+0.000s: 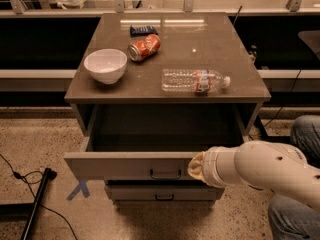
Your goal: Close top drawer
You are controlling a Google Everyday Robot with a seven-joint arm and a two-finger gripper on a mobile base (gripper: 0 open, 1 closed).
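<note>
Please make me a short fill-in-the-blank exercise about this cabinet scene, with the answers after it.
The top drawer is ___. The hand is at the drawer's front, right of its ___. The white bowl stands beside a red ___. The clear bottle lies on its ___.
Answers: open; handle; can; side.

Looks like a robot test lab: speckled floor [40, 139], blue tape cross [79, 189], loose cables [20, 176], metal railing [150, 11] behind the desk [210, 44]. The end effector [195, 166] sits at the top drawer [120, 165] front.
</note>
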